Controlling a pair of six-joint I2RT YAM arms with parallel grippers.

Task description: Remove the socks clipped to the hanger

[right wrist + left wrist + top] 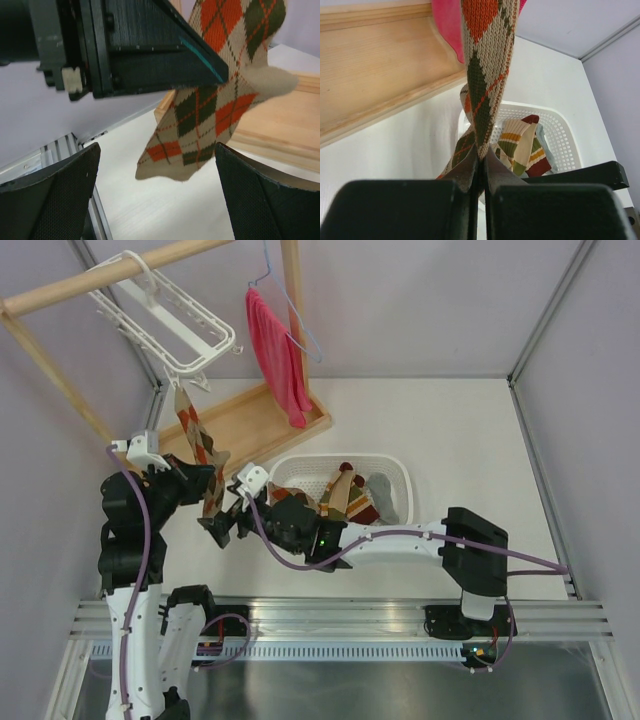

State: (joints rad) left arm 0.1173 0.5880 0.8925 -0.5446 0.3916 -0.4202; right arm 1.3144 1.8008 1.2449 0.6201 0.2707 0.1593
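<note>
While the left gripper pinches shut on the argyle sock hanging from the white hanger at far left, the right gripper gapes empty beside its cuff. A slanted tug could merely swing the hanger, or the knit could slip free.

Lab test cell: white enclosure walls, aluminium mounting rail, white tabletop.
</note>
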